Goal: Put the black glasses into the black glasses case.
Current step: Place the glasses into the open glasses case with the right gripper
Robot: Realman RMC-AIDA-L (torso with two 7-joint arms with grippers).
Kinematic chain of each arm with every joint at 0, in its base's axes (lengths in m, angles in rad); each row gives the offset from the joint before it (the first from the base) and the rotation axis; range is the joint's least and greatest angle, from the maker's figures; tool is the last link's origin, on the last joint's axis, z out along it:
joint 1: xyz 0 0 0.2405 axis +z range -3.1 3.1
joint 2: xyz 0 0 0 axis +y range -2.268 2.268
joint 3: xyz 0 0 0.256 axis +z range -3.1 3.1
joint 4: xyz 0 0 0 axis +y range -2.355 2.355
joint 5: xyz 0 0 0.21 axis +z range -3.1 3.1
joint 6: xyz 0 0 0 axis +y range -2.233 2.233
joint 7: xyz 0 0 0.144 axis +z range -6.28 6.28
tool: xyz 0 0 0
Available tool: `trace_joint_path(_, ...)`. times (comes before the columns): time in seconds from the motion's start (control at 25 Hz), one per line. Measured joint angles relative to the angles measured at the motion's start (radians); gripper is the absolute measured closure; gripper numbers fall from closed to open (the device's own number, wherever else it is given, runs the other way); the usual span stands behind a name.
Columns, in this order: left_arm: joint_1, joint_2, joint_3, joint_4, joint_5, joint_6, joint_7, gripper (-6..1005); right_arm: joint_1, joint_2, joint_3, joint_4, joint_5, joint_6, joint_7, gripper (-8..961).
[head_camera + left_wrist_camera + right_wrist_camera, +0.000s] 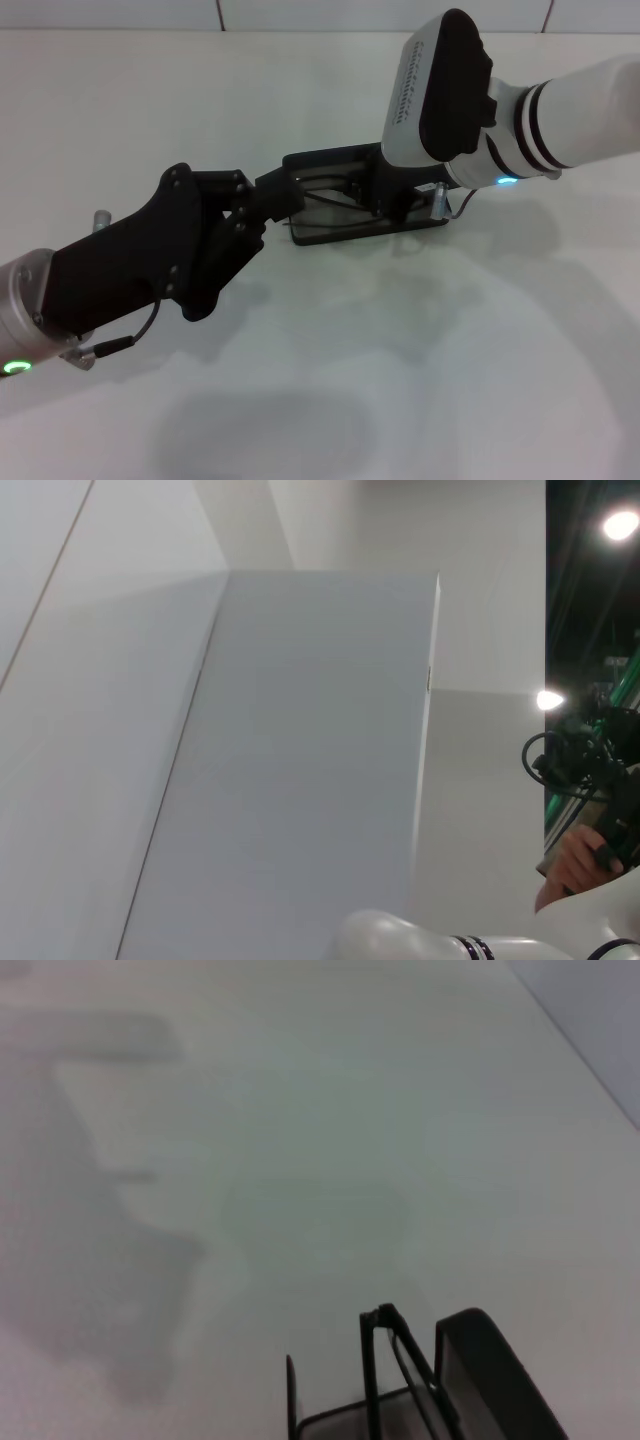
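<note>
The black glasses case [345, 233] is held open above the white table. My right gripper holds the black glasses [325, 203] over it, thin wires crossing the tray. My left gripper [278, 196] reaches in from the left and is shut on the case's left end. Over the case's right end my right gripper [398, 200] hangs low, largely hidden by its white wrist. In the right wrist view the glasses [383, 1360] stand close to the camera, beside a black rounded edge [480, 1360] that I cannot identify. The left wrist view shows neither object.
The white table [450, 350] stretches wide around the case, with a tiled wall at the back. The left wrist view looks at a grey panel [300, 760] and a person's hand [580, 865] with dark equipment beyond it.
</note>
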Motion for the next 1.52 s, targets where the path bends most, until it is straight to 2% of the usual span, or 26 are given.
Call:
trace_joint_path(0.16, 0.002, 0.0, 0.002, 0.0, 0.001, 0.0, 0.0, 960, 0.0, 0.0, 0.0, 0.0, -0.003, 0.0, 0.007, 768)
trace_joint_path(0.52, 0.005, -0.001, -0.002, 0.0, 0.017, 0.0, 0.0, 959, 0.0, 0.0, 0.0, -0.017, -0.144, -0.009, 0.051, 765)
trace_joint_path(1.2, 0.005, -0.005, -0.003, 0.0, 0.024, -0.01, 0.013, 959, 0.012, 0.0, -0.015, -0.03, -0.211, -0.012, 0.047, 759)
trace_joint_path(1.52, 0.001, -0.005, -0.003, 0.0, 0.023, -0.012, 0.012, 959, 0.006, 0.0, -0.03, -0.078, -0.324, -0.082, 0.054, 756)
